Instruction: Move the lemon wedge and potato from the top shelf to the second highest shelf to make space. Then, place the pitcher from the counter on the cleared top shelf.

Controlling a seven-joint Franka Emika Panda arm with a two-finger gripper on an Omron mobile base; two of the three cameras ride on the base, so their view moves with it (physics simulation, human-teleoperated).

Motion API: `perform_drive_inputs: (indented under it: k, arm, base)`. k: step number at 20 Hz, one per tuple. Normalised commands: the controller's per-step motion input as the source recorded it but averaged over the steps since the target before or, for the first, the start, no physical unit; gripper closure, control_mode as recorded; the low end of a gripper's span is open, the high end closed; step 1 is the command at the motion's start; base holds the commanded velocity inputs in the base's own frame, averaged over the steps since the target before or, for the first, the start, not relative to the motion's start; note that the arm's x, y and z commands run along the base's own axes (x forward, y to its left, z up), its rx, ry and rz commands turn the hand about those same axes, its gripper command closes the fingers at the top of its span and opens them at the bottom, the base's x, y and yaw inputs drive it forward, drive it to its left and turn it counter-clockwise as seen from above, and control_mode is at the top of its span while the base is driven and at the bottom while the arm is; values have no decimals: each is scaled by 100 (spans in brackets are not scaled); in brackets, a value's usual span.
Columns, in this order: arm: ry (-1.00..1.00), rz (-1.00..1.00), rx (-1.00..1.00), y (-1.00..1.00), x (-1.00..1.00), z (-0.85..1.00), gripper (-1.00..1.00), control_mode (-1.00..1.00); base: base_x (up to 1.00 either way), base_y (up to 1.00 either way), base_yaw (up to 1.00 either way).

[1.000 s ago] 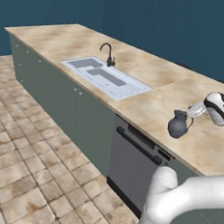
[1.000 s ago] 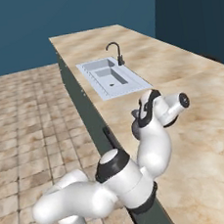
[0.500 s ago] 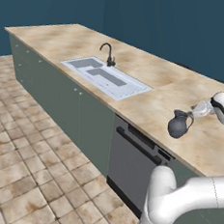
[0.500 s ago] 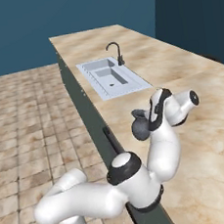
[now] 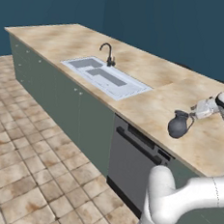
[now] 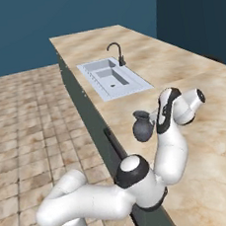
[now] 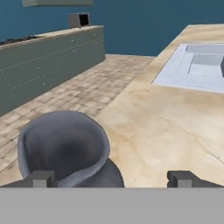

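Observation:
The dark blue-grey pitcher (image 5: pixel 179 126) (image 6: pixel 144 126) stands upright on the beige counter (image 5: pixel 150 88) near its front edge, right of the sink. My gripper (image 5: pixel 193 113) is level with the pitcher's neck, just to its right, and it is open. In the hand view the pitcher's flared rim (image 7: pixel 65 148) looms close at the lower left, beside the left fingertip (image 7: pixel 41 178). The gripper (image 7: pixel 111 178) spans wide, with only the right part of the gap over bare counter (image 7: pixel 166 122). The lemon wedge, potato and both shelves are out of view.
A pale sink (image 5: pixel 105 77) (image 6: pixel 112 78) with a black faucet (image 5: pixel 107 53) lies left of the pitcher. A dishwasher front (image 5: pixel 133 159) sits under the counter edge. Tiled floor lies beyond the edge, and a second run of grey-green cabinets (image 7: pixel 43 65) stands across the room.
The arm's upper links have swung a little to the right in the right base view. The hand stays beside the pitcher, jaws still open. The pitcher has not moved.

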Motion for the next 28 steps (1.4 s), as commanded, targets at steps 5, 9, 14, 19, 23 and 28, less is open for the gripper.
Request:
perform_drive_inputs:
  k: [5, 9, 14, 19, 23, 28]
  arm:
    - [0, 8, 0, 0, -22, -51, -100, -100]
    - [0, 7, 0, 0, -36, -40, -100, -100]
    - [-5, 3, 0, 14, -42, -3, -100, -100]
    - [-13, 0, 0, 38, -4, 0, -100, -100]
    - [-15, 0, 0, 39, -3, -8, -100, -100]
    - [-5, -3, 0, 9, 0, -5, -100, -100]
  base:
    - [0, 0, 0]
    - [0, 0, 0]
    - [0, 0, 0]
    - [0, 0, 0]
    - [0, 0, 0]
    - [0, 0, 0]
